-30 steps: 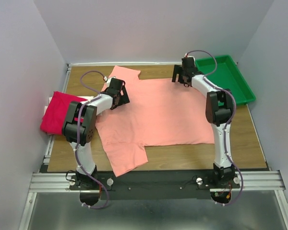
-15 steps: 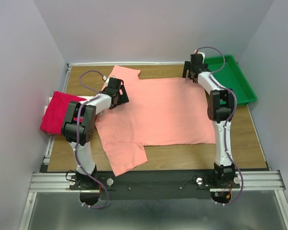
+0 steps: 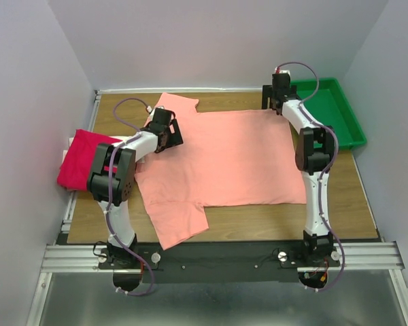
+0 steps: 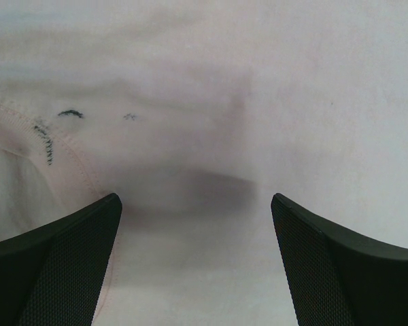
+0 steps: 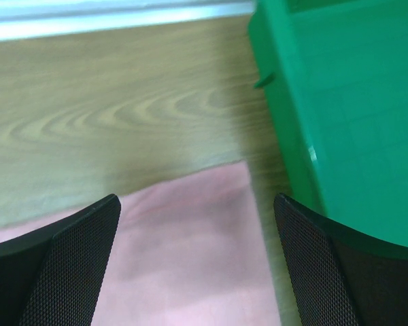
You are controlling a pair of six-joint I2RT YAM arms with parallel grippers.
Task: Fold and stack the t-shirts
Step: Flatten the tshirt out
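Observation:
The salmon pink t-shirt [image 3: 224, 156] lies spread flat across the middle of the table. My left gripper [image 3: 167, 134] is open and low over its left shoulder part; in the left wrist view [image 4: 196, 224] pale cloth with a stitched seam [image 4: 61, 146] fills the space between the fingers. My right gripper [image 3: 277, 100] is open over the shirt's far right corner [image 5: 221, 204], next to the green tray. The magenta-red t-shirt [image 3: 81, 157] lies folded at the table's left edge.
A green plastic tray [image 3: 330, 112] stands at the far right, its wall [image 5: 285, 129] close to my right fingers. Bare wooden table [image 5: 115, 115] runs beyond the shirt corner to the back rail. Grey walls enclose the table.
My right gripper has moved right and farther back, from over the shirt's back edge to its far right corner by the tray. The left gripper has hardly moved.

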